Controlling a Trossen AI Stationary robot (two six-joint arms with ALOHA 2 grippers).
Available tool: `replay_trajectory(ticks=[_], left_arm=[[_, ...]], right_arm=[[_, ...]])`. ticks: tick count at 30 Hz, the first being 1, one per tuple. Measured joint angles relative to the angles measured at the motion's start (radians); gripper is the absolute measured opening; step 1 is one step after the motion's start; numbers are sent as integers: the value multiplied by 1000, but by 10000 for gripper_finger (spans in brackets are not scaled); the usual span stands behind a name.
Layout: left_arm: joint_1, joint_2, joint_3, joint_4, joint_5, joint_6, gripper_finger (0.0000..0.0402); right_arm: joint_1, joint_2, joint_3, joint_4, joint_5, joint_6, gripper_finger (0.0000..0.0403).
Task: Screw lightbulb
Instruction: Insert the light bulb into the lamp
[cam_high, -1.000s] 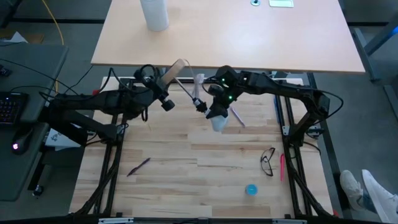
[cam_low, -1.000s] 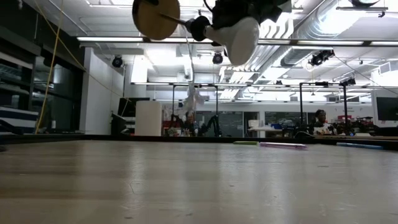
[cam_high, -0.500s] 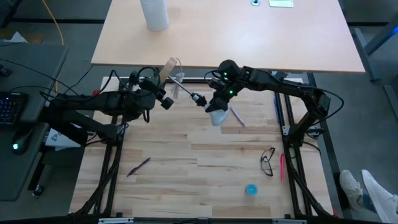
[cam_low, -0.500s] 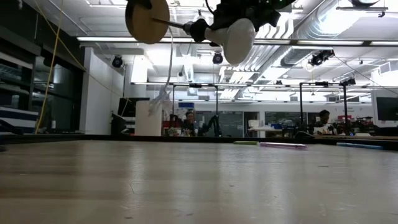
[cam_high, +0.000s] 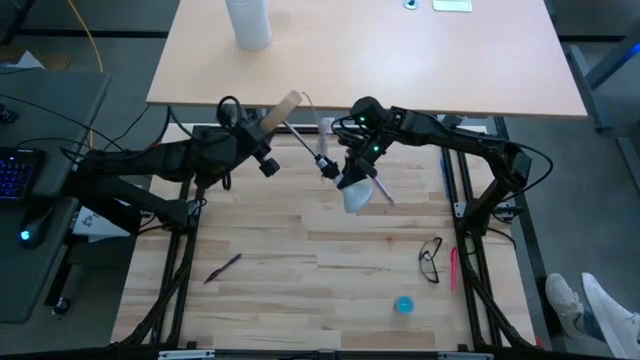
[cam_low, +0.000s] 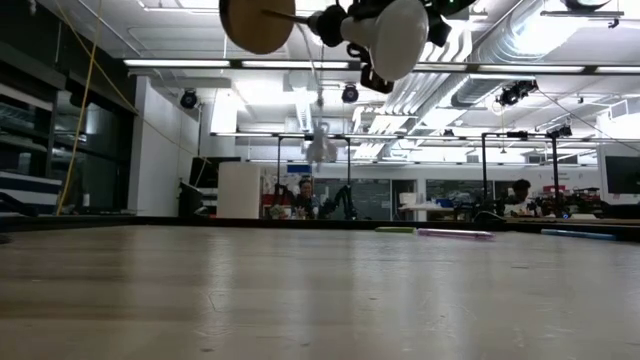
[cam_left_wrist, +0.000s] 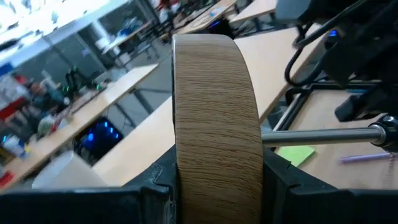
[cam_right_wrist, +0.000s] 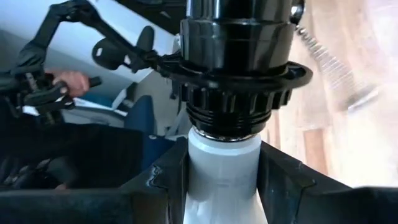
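I see the lightbulb (cam_high: 355, 194) in the air over the table's far middle, its neck seated in the black socket (cam_right_wrist: 238, 74); since half a second ago it has swung a little toward me and rightward. My right gripper (cam_high: 352, 176) is clamped on its neck. My left gripper (cam_high: 262, 140) pinches the wooden disc (cam_left_wrist: 216, 121) edgewise, now tilted higher. Glasses (cam_high: 430, 259) lie unmoved on the table's right side.

Long ceiling strip lights (cam_low: 300, 63) glare brightly behind my view, leaving the pale wooden plank worktop (cam_low: 320, 300) dim and soft nearby. From above, light falls evenly with faint shadows. My left wrist background is blurred.
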Motion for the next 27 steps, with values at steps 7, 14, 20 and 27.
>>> replay_trajectory(ticks=[7, 14, 20, 27], left_arm=[[8, -4, 2, 68, 66, 181, 114], [29, -30, 1, 83, 104, 258, 114], [46, -62, -1, 80, 127, 255, 114], [53, -68, -1, 54, 134, 270, 142]], right_arm=[[0, 1, -3, 33, -17, -40, 142], [0, 2, -10, 107, -18, -49, 142], [-2, 2, -10, 169, -17, -55, 142], [-6, 2, -10, 182, -21, -74, 142]])
